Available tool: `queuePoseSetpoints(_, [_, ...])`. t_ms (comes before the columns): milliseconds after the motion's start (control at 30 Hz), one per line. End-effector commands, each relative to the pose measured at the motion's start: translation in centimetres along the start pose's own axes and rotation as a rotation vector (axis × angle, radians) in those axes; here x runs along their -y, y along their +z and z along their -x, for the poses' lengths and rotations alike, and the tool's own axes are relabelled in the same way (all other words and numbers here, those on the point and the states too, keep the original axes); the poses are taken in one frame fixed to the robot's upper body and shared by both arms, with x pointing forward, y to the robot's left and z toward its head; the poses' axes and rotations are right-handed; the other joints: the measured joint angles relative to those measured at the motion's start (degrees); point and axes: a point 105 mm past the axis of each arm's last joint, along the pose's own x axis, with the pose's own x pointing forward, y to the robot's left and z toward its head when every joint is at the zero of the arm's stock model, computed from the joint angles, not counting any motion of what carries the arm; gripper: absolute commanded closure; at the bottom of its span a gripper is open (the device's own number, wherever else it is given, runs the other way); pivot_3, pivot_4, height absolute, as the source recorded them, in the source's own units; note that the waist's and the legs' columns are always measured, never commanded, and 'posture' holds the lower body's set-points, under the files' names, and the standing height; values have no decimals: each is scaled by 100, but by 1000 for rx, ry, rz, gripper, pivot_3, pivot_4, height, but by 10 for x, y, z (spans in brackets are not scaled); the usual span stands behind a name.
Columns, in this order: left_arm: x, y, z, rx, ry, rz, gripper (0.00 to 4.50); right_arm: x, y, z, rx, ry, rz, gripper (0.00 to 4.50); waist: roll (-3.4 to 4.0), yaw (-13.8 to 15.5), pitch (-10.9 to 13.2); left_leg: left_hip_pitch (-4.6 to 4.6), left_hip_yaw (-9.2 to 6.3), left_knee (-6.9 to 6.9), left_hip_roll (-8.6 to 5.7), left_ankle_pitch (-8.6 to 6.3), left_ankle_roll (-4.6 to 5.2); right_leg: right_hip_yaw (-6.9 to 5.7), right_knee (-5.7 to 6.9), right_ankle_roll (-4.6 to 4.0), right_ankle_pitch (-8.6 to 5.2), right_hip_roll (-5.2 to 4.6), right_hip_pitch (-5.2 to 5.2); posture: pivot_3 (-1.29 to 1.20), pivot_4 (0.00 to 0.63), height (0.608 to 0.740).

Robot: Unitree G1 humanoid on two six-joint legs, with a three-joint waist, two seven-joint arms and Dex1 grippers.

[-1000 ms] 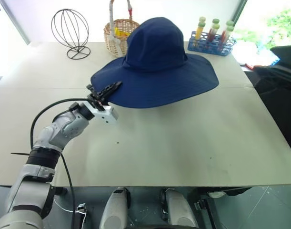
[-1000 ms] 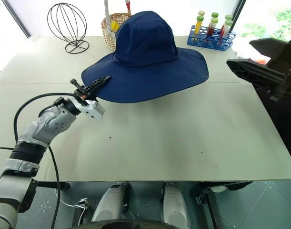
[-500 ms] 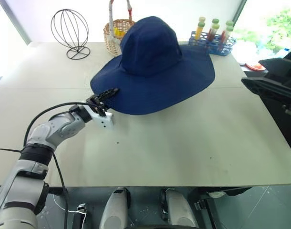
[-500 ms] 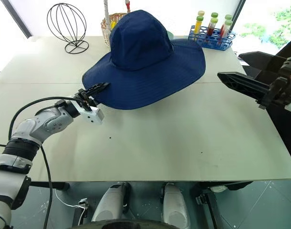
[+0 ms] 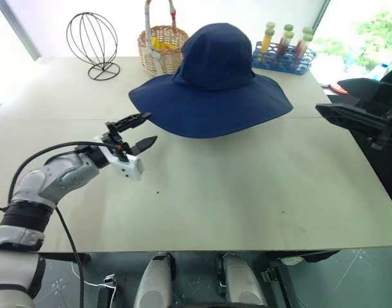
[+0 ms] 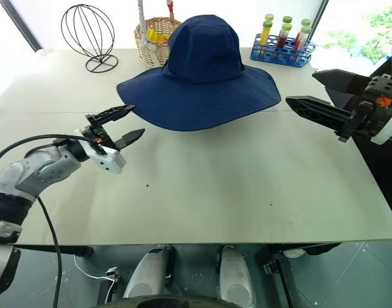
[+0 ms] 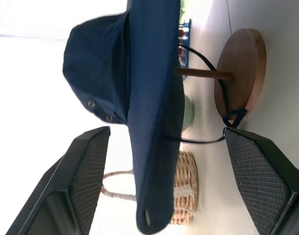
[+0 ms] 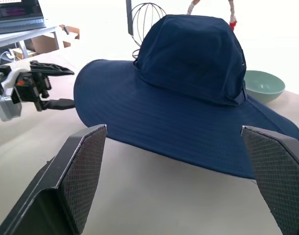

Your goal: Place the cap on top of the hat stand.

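Across the pale bench [image 5: 247, 186], we see the cap [image 5: 212, 90] sitting atop the hat stand [image 7: 240, 73]; our left gripper [image 5: 136, 131] hovers beside its brim, fingers spread, empty; our right gripper [image 6: 324, 96] points at it, fingers apart.

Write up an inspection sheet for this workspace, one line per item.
Surface: pale table, bare in front.
Job's things: navy cap sits on the wooden hat stand, brim off the table, chin cord hanging to the base.
Clutter: black wire globe stand, wicker basket, blue rack of tubes, green bowl, all behind the cap.
Grippers: left tool open, short of the brim, holding nothing; right tool open, beside the brim, holding nothing.
Cables: black cable looping over the left arm.
Surroundings: bright windows; a laptop on a side table.
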Motion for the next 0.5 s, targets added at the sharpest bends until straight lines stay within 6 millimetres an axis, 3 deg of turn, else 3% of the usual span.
queuePoseSetpoints(33, [-21, -3, 24, -96, -24, 250, 649, 6, 10, 0, 32, 2, 47, 0, 1, -17, 0, 1, 4, 0, 0, 0, 0, 2, 0, -1, 0, -1, -1, 0, 150, 740])
queuePoseSetpoints(133, [-22, -14, 54, -255, -109, 618, 649, 14, 9, -4, 22, 13, 54, 0, 6, -85, 3, 3, 24, -9, 11, -1, -1, 19, -2, -6, 0, 0, -13, 0, 150, 740])
queuePoseSetpoints(233, [-47, -27, 77, -361, -63, 1076, 649, 22, 6, -6, -4, 25, 71, 0, 5, -113, 7, 2, 30, -8, 24, -1, -2, 18, -1, -9, 1, 7, -19, 0, 150, 740])
queuePoseSetpoints(333, [-84, -29, 93, -330, -45, 1292, 649, 32, 6, -8, -18, 32, 81, 0, 10, -131, 10, -2, 80, -3, 65, -2, -3, 5, -5, 7, -10, 12, -22, 0, 150, 740])
queuePoseSetpoints(400, [-112, -36, 103, -327, 1, 1333, 649, 40, 6, -12, -28, 34, 90, 0, 12, -150, 13, -2, 93, -3, 65, -2, -4, 6, -8, 9, -11, 10, -25, 0, 150, 740])
queuePoseSetpoints(500, [-135, -30, 114, -285, -39, 1378, 649, 47, 6, -17, -36, 53, 102, 0, 15, -171, 14, -6, 101, -13, 65, -2, -3, 9, -9, 9, -11, 12, -35, 0, 150, 740])
